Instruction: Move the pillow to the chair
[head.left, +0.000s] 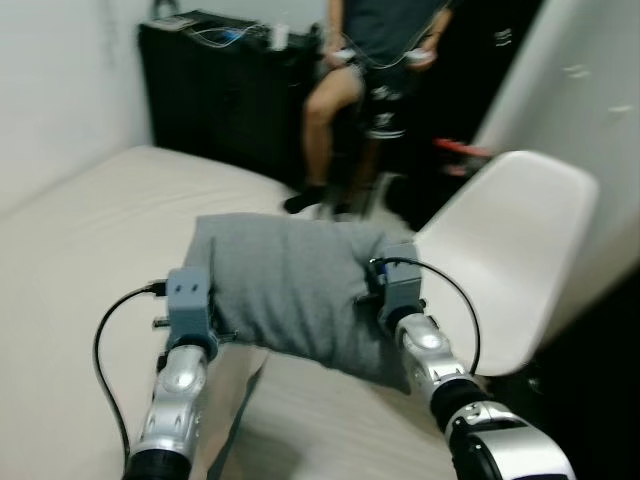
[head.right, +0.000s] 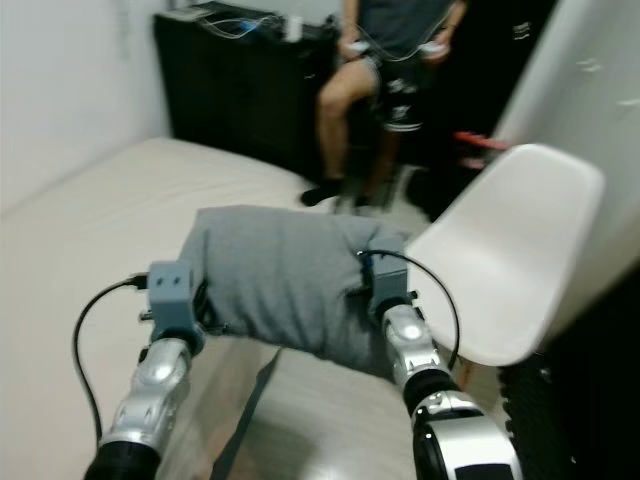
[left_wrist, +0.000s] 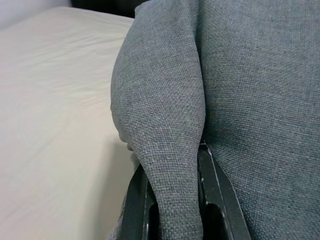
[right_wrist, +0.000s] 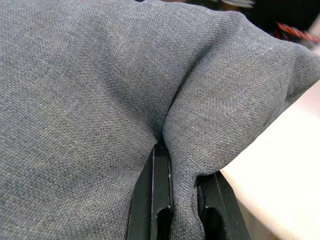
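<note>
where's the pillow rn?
In the head views the grey pillow hangs centre frame, held up between the left claw and right claw, above the bed, just left of the white chair.

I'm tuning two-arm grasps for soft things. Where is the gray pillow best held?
By a pinched fold of cover at each end, from the near side, as here: the left gripper and right gripper each clamp a fold. The pillow is too wide and limp for one-point holding; likely it would sag.
</note>
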